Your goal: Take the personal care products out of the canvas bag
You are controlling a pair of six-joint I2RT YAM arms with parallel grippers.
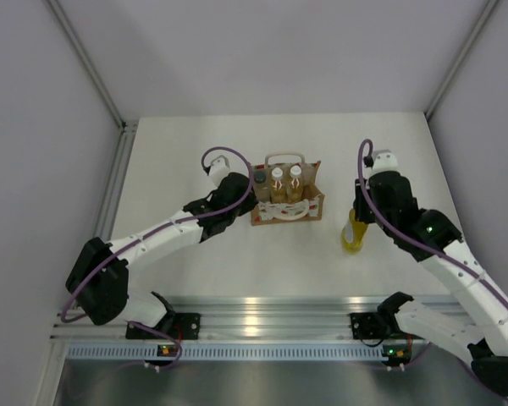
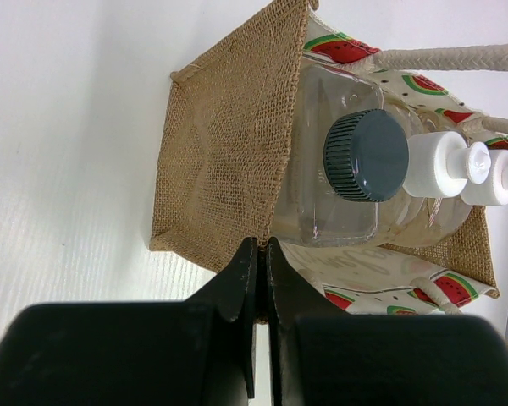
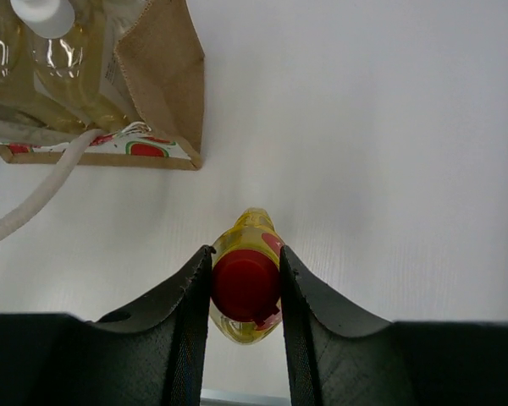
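Note:
The canvas bag (image 1: pixel 313 205) stands at the table's middle, tan with white loop handles and a watermelon-print band. It shows in the left wrist view (image 2: pixel 220 161) and the right wrist view (image 3: pixel 165 68). In it stand a clear bottle with dark grey cap (image 2: pixel 366 155) and two amber bottles with white caps (image 1: pixel 286 179) (image 2: pixel 444 165). My left gripper (image 2: pixel 262 254) is shut on the bag's left rim. My right gripper (image 3: pixel 245 271) is shut on the red cap of the yellow bottle (image 3: pixel 245 283), which hangs above the table right of the bag (image 1: pixel 353 234).
White table (image 1: pixel 237 262) with a metal rail (image 1: pixel 262 309) along the near edge. Grey enclosure walls stand on the left, right and back.

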